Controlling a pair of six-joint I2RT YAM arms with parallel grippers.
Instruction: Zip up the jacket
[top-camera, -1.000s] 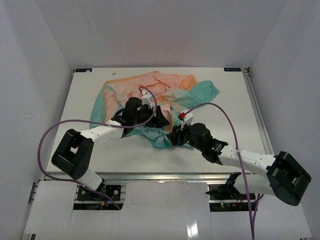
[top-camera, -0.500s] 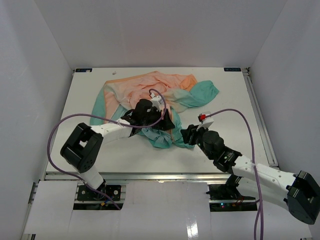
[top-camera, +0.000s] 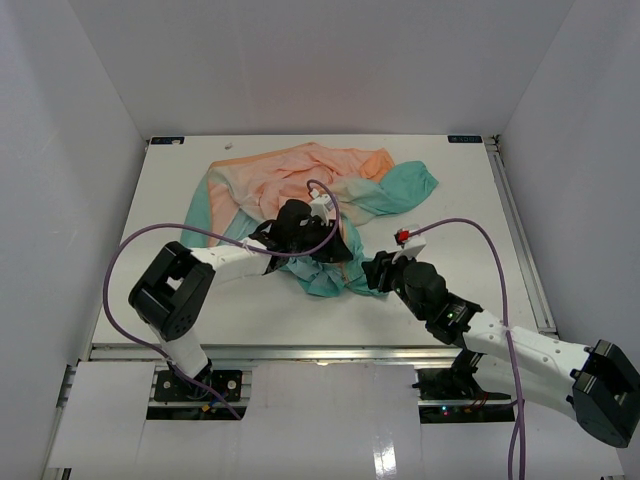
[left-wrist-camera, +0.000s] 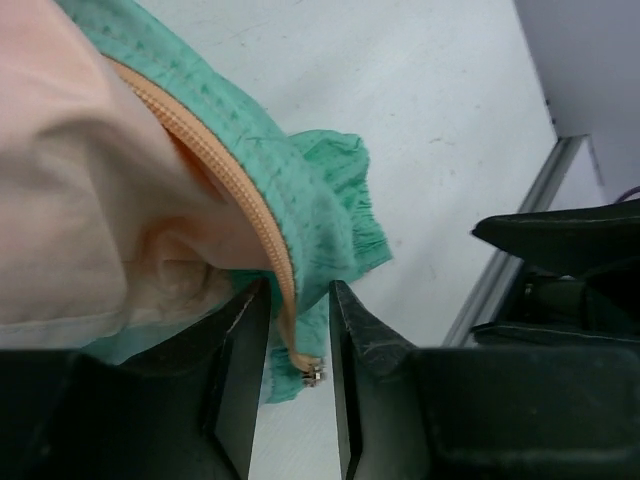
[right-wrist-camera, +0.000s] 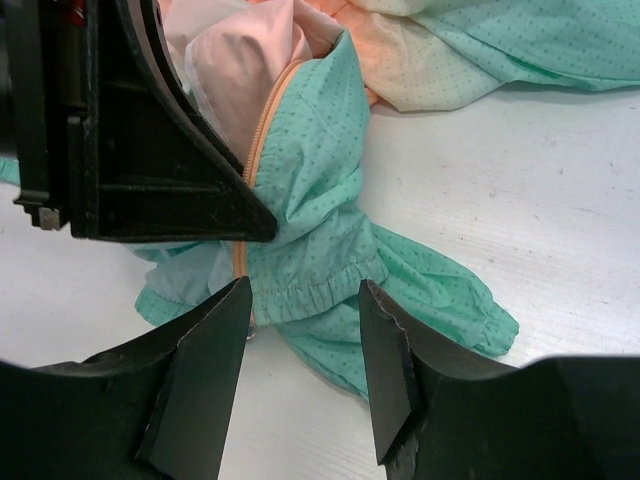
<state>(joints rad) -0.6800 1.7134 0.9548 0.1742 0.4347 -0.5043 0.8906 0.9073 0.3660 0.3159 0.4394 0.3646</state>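
From above, a thin crumpled jacket (top-camera: 300, 170), peach-orange fading to teal green, is seen on the middle of a white table (top-camera: 180, 300), with the left gripper (top-camera: 322, 238) over its near teal part and the right gripper (top-camera: 372, 270) just beside the near hem. In the left wrist view, an orange zipper tape (left-wrist-camera: 230, 170) is seen running between that gripper's narrowly parted fingers (left-wrist-camera: 240, 370); whether it is pinched cannot be told. In the right wrist view, the right gripper's fingers (right-wrist-camera: 395, 360) are open just short of the gathered teal hem (right-wrist-camera: 310, 290).
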